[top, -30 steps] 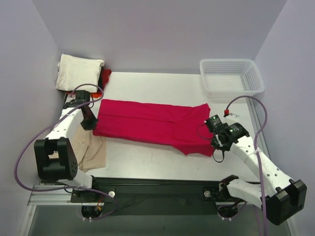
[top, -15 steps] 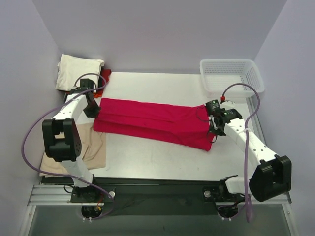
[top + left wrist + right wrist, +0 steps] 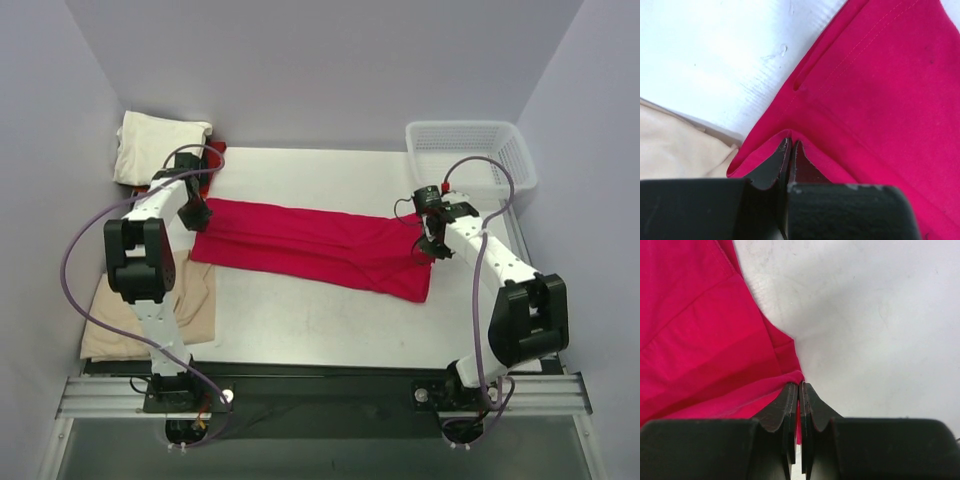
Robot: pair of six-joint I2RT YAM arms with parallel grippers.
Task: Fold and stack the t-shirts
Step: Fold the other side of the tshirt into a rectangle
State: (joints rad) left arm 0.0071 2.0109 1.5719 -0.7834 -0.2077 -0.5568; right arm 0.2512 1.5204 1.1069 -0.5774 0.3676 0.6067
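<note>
Pinching crimson t-shirt [image 3: 310,245] ends, left tool [image 3: 790,148], right tool [image 3: 798,388], arms extended

Overhead view: bright, even, diffuse light from above; shadows faint and short; focus sharp throughout, slight wide-angle distortion at the edges. Left wrist view: white smooth worktop [image 3: 715,45] overexposed, nearly blown out; bright crimson-red cloth t-shirt [image 3: 880,90] vividly saturated, stitching crisp; black left hand [image 3: 790,147] close to the lens, soft-focused. Right wrist view: black right hand [image 3: 798,388] likewise blurred; worktop evenly lit.
</note>
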